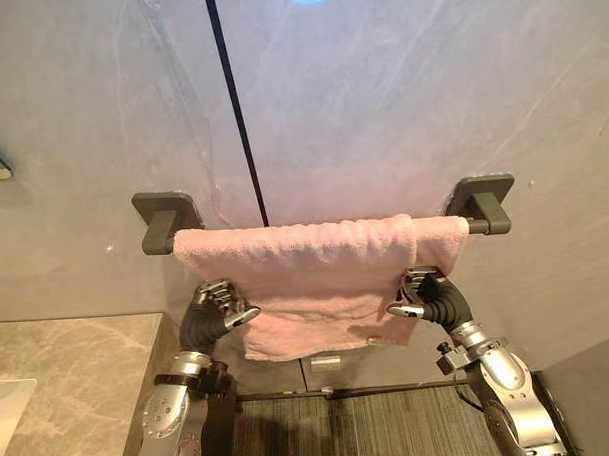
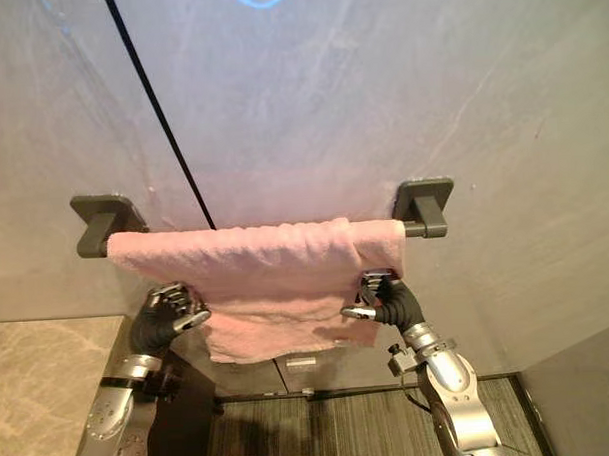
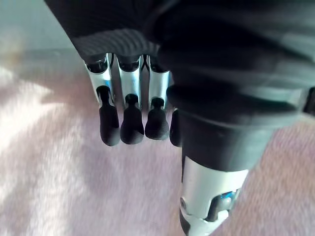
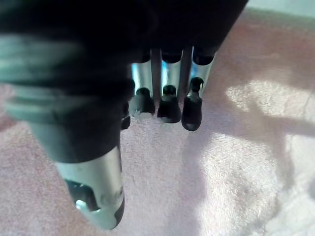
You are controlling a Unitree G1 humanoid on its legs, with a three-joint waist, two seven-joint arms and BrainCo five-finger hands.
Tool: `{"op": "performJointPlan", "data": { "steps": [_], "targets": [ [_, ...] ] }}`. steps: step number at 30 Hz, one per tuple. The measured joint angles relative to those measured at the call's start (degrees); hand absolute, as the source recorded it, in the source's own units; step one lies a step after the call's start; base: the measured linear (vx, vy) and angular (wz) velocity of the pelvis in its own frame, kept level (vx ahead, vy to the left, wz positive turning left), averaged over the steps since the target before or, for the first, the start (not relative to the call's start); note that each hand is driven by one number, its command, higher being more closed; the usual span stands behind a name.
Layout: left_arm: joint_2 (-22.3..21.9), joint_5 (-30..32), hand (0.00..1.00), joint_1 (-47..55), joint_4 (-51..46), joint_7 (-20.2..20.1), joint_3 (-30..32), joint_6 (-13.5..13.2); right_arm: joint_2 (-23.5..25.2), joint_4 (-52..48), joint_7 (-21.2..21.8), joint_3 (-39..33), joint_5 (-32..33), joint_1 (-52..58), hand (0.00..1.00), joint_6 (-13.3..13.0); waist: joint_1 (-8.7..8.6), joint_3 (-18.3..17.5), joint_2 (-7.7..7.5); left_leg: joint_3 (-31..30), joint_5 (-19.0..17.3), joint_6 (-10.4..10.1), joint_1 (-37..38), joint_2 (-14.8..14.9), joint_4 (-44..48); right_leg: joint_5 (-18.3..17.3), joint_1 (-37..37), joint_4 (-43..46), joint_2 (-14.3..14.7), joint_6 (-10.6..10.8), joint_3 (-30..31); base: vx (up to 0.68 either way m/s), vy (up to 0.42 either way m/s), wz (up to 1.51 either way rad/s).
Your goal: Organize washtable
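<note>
A pink towel (image 1: 316, 263) hangs over a dark grey towel bar (image 1: 166, 221) fixed to a grey stone wall (image 1: 410, 94), its folds bunched along the bar and its lower edge hanging uneven, longer toward the middle. The robot's left hand (image 1: 217, 309) is raised to the towel's lower left edge and its right hand (image 1: 427, 296) to the lower right edge, each with the thumb pointing inward toward the cloth. The wrist views show the left hand's fingers (image 3: 130, 125) and the right hand's fingers (image 4: 170, 105) loose and only lightly bent, their dark tips close to the pink terry, with no fold gripped. A marble countertop (image 1: 70, 376) lies at lower left and striped flooring (image 1: 391, 425) below the towel.
</note>
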Motion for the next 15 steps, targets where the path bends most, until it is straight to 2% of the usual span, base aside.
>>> {"op": "performJointPlan", "data": {
  "steps": [5, 13, 15],
  "targets": [
    [-2.02, -0.04, 0.0, 2.85, -4.24, 0.22, 3.98, -0.59, 2.35, -0.18, -2.66, -7.88, -0.07, 1.08, 0.0, -0.02, -0.1, -0.1, -0.17, -0.14, 0.0, 0.01, -0.13, -0.09, 0.03, 0.0, 0.08, -0.04, -0.1, 0.01, -0.17, 0.0, 0.0, 0.0],
    [-5.07, -0.69, 0.0, 5.49, -5.3, -0.06, 5.03, -0.82, 5.32, -0.36, -6.24, -13.51, 0.16, 2.41, 0.0, -0.03, -0.07, -0.23, -0.23, -0.68, -0.01, 0.0, -0.5, -0.07, 0.05, -0.04, 0.08, -0.14, -0.1, -0.01, -0.81, -0.01, -0.013, 0.03],
    [-6.44, -1.36, 0.0, 6.21, -5.8, -0.08, 5.67, -0.77, 6.44, -0.35, -6.72, -14.86, 2.76, 2.91, 0.0, -0.03, -0.09, -0.28, -0.2, -0.76, 0.0, 0.0, -0.76, -0.07, 0.13, -0.04, 0.05, -0.15, -0.12, -0.01, -0.96, 0.0, 0.0, 0.0]
  ]
}}
